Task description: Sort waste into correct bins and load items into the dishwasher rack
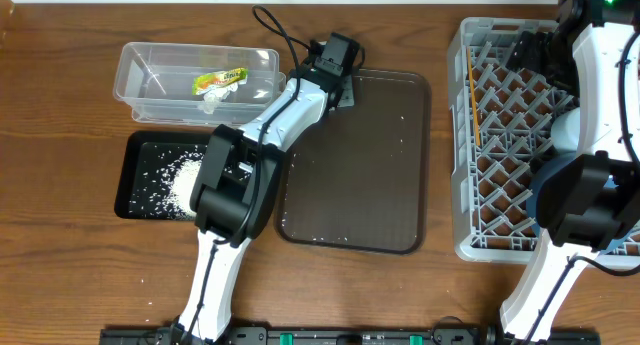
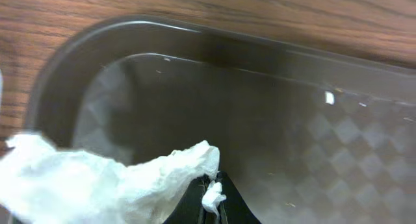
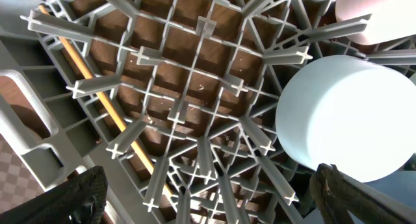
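Note:
In the left wrist view my left gripper (image 2: 214, 188) is shut on a corner of a crumpled white tissue (image 2: 97, 185), just above the top-left corner of the brown serving tray (image 2: 273, 126). From overhead, the left gripper (image 1: 341, 88) is at that tray's far edge. The clear tub (image 1: 135, 70) holds a yellow-green wrapper (image 1: 220, 80) and a tissue (image 1: 213, 101). White rice (image 1: 180, 185) lies in the black tray (image 1: 135, 175). My right gripper (image 3: 214, 204) hangs open over the grey rack (image 3: 188, 107), near a yellow stick (image 3: 97, 97), a light-blue bowl (image 3: 344, 113) and a pink cup (image 3: 377, 16).
The brown serving tray (image 1: 355, 165) lies between the bins and the rack (image 1: 470, 165), with a few rice grains scattered on it. The yellow stick (image 1: 472, 105) lies along the rack's left side. My right arm covers much of the rack's right half.

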Available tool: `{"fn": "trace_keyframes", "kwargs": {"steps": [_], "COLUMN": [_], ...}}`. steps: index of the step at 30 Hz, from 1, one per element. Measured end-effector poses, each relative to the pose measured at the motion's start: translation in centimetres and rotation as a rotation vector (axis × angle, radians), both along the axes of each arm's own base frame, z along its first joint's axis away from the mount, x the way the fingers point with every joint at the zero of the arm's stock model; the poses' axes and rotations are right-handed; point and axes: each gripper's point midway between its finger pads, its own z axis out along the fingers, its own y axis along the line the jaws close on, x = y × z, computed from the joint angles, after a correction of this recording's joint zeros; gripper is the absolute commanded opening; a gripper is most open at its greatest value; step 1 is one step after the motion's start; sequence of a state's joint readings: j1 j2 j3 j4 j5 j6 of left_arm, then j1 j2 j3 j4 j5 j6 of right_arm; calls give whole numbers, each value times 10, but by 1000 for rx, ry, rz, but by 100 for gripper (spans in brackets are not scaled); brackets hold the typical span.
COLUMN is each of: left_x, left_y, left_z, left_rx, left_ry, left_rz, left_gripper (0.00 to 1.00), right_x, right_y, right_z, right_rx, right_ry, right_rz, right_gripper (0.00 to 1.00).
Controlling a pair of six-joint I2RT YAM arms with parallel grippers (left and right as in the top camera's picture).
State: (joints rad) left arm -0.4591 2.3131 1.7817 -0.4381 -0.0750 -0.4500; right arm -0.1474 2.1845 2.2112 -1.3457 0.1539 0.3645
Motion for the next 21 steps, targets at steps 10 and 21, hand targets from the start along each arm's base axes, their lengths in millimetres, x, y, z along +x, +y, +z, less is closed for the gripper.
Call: {"fn": "trace_keyframes", "kwargs": {"steps": [10,21], "left_x": [8,10], "left_y": [5,130], "left_z": [150,204], "left_rx": [-123,-45], "left_ry": [-263,-317], "left_rz": [41,361], "left_gripper": [6,7], "right_x": [0,0], "right_y": [0,0], "right_z": [0,0], "right_rx": [0,0], "right_ry": [0,0], "right_rz": [0,0], "right_gripper": [99,99]}}
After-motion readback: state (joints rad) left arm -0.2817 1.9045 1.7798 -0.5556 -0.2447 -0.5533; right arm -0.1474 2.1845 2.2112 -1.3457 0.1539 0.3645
